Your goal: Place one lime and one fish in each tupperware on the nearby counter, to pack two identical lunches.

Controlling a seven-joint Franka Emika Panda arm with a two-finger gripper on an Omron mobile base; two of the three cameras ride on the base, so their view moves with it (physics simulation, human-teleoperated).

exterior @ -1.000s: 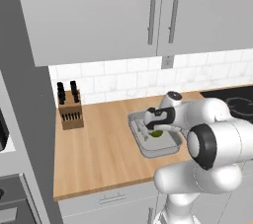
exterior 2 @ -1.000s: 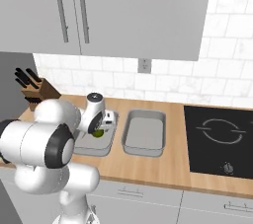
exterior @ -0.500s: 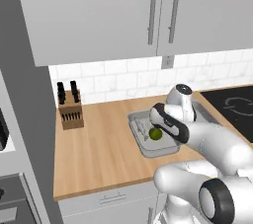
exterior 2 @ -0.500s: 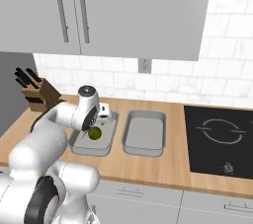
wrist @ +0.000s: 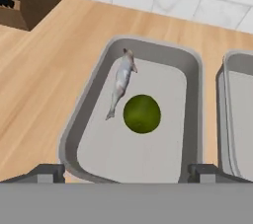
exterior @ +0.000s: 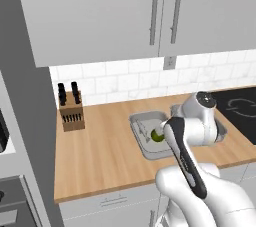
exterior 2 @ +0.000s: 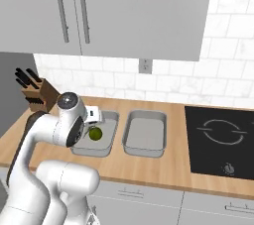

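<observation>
Wooden tabletop (exterior 2: 149, 167) carried two grey tupperwares (side by side). Hand view revealed a fish (wrist: 121, 82) beside the lime (wrist: 142, 113); the claw (wrist: 126, 171) hung wide.

I see even, bright, flat rendered light with no glare. Soft shade lies under the upper cabinets (exterior: 150, 16) and inside the container (wrist: 190, 94). Edges look slightly soft and blocky; no lens distortion.

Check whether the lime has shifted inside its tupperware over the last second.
No. In the right base view the lime sits at the same spot in the left tupperware, below and left of the wall outlet as before; only the arm swung around it.
</observation>
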